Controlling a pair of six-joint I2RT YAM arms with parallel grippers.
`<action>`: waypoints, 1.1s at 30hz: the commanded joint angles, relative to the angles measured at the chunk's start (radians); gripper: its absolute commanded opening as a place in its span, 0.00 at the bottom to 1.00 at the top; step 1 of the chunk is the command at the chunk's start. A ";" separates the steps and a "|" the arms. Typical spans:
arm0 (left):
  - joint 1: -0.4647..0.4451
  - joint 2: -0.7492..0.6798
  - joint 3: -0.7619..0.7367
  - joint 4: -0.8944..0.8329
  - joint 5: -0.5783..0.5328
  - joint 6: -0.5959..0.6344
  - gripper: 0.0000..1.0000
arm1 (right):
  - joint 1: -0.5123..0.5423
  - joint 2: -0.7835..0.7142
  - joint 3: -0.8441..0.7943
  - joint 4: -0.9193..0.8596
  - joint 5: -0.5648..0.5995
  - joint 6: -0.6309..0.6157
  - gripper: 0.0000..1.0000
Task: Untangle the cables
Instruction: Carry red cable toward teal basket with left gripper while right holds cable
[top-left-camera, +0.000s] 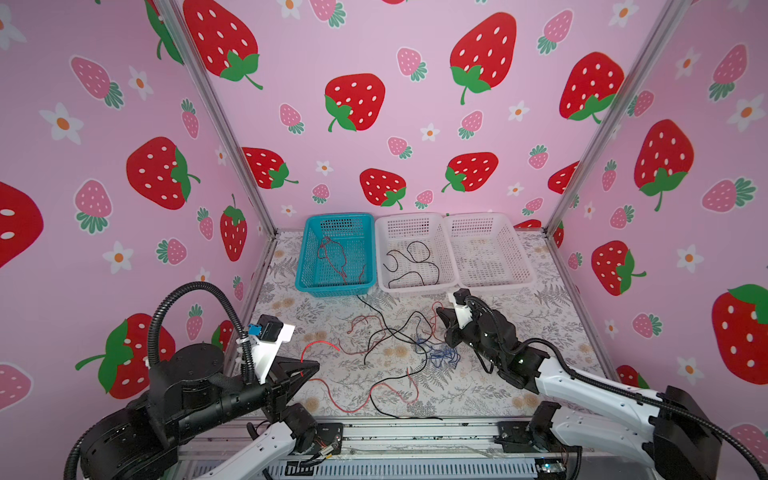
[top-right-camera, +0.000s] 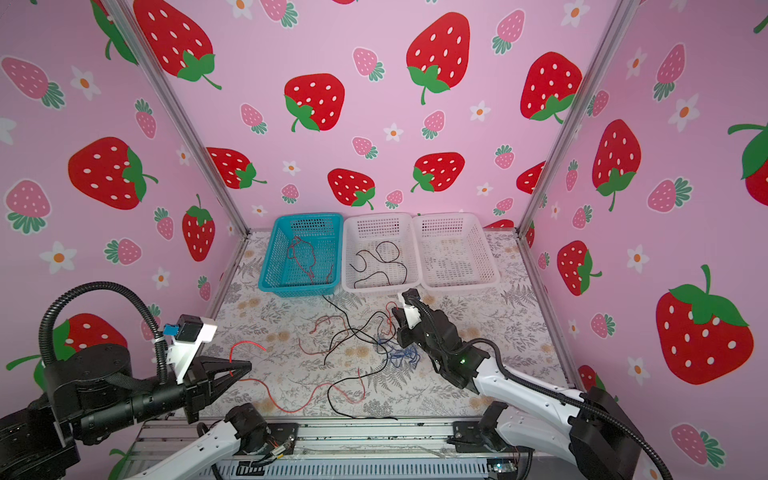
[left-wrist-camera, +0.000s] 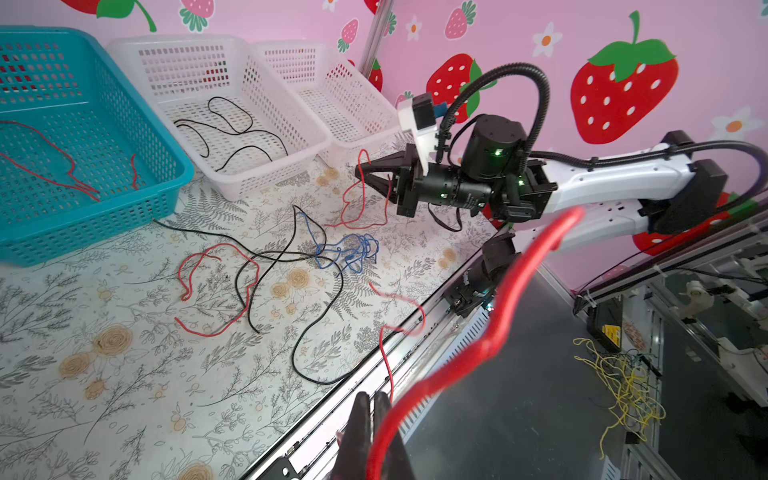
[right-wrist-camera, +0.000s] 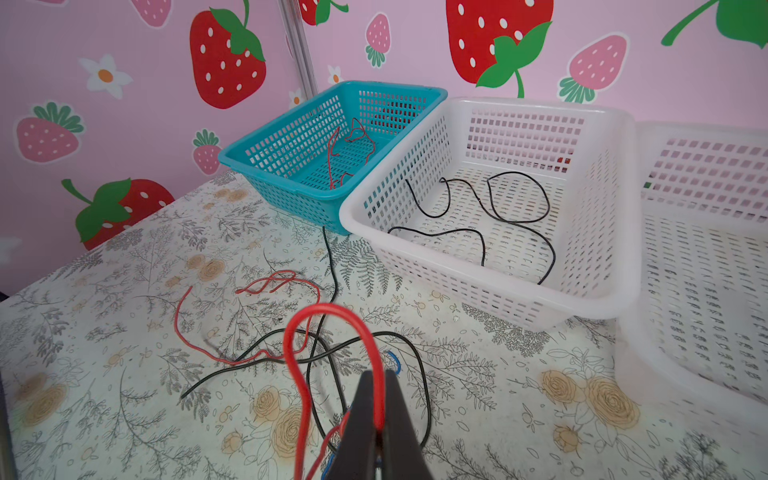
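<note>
Above the table (top-left-camera: 540, 332), left tool (top-left-camera: 316, 366) and right tool (top-left-camera: 439, 311) each pinch a red cable (top-left-camera: 320, 342).

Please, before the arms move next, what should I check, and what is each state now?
1. Left gripper shut on a red cable: ok.
2. Right gripper shut on a red loop: ok.
3. Both hold one same cable: cannot tell.
4. Black cables clear of the red ones: not ok, they cross.
5. Blue cables untangled: not ok.
6. Blue basket holds only red: ok.
</note>
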 joint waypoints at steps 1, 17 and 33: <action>-0.012 0.022 0.015 0.018 -0.125 0.019 0.00 | -0.004 -0.062 -0.042 0.068 -0.024 0.006 0.00; 0.044 0.315 0.012 0.492 -0.604 0.337 0.00 | -0.004 -0.293 -0.201 0.225 -0.085 0.013 0.00; 0.388 0.785 0.181 0.689 -0.383 0.324 0.00 | -0.004 -0.311 -0.195 0.219 -0.158 0.028 0.00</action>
